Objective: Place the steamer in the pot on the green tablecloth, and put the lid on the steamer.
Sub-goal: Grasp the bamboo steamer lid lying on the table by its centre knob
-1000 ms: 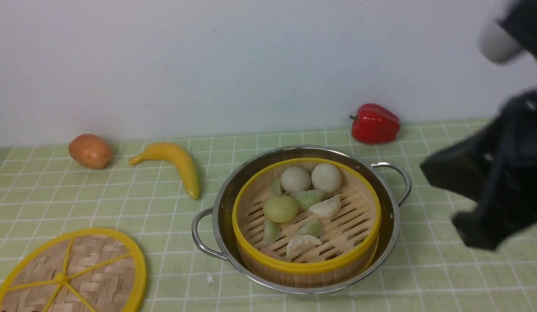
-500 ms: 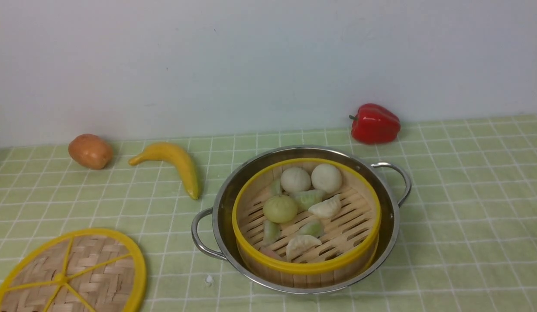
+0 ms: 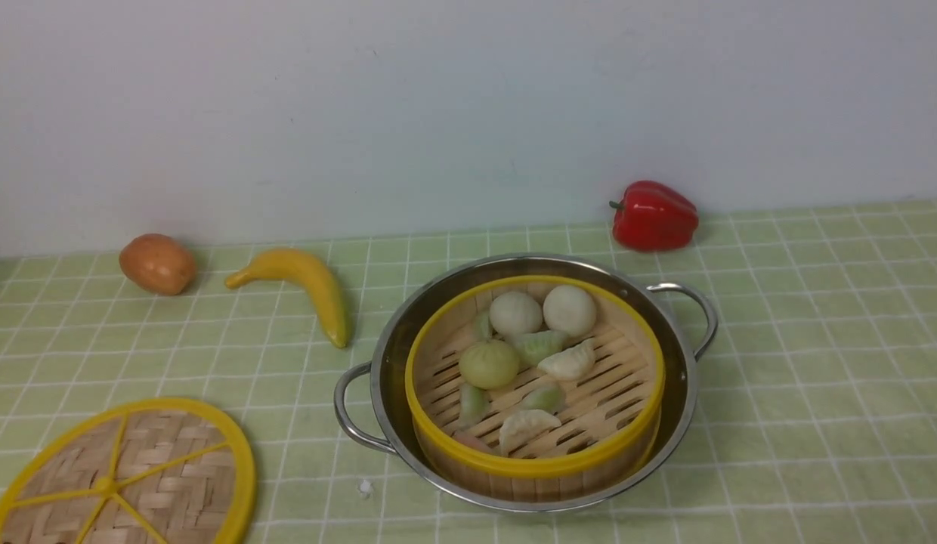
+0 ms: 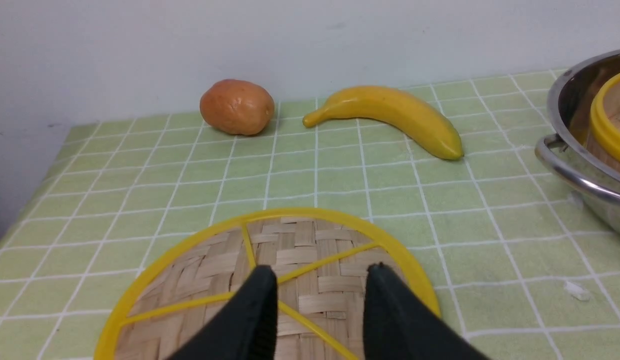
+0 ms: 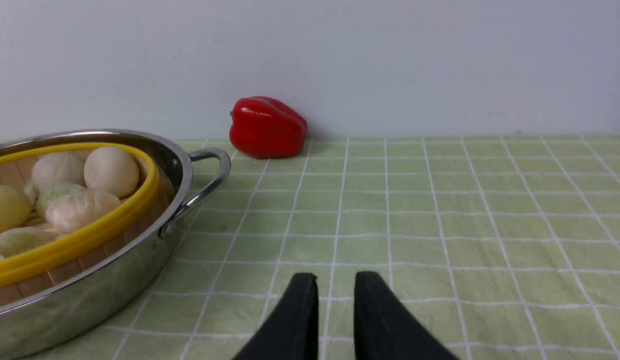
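At left, your left hand (image 4: pixel 321 270), fingers parted and empty, hovers over the lid (image 3: pixel 121 480), poised to take it. Centre: the steamer (image 3: pixel 533 466) sits inside the pot (image 3: pixel 389 355) on the green tablecloth (image 3: pixel 816 340). At right, your right hand (image 5: pixel 336 277) is slightly parted and empty; its arm has left the front view.

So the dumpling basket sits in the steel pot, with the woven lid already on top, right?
Not quite. The basket does sit in the pot, but the lid is not on it: it lies flat on the green cloth, left of the pot, as the front view shows.
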Controlling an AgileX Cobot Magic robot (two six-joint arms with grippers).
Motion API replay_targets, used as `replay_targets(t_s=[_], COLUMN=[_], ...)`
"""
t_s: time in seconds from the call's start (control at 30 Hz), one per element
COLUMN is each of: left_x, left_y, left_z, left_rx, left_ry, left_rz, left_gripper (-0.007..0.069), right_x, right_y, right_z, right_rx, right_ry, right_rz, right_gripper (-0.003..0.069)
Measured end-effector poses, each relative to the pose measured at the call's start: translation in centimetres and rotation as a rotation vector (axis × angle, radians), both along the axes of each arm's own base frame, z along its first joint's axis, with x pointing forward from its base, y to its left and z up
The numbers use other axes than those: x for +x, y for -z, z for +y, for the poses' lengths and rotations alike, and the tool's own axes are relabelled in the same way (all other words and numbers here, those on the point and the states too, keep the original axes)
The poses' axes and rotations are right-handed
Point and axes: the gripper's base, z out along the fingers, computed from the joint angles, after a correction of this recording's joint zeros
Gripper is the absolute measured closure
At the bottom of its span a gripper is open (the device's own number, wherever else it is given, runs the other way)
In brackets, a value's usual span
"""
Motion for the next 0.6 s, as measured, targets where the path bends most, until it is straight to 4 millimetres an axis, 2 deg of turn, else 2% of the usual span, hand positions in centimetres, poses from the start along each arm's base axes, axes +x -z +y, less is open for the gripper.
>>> replay_targets(t_s=[0.6], left_x=[0.00], left_y=[0.00], left_z=[0.00], left_rx=[0.000], left_ry=[0.000], left_rz=[0.000], left_gripper=[0.0382], right_x=[-0.01], right_y=[0.04], right_z=[0.02], right_rx=[0.015], right_ry=[0.000], right_rz=[0.006], right_gripper=[0.0486])
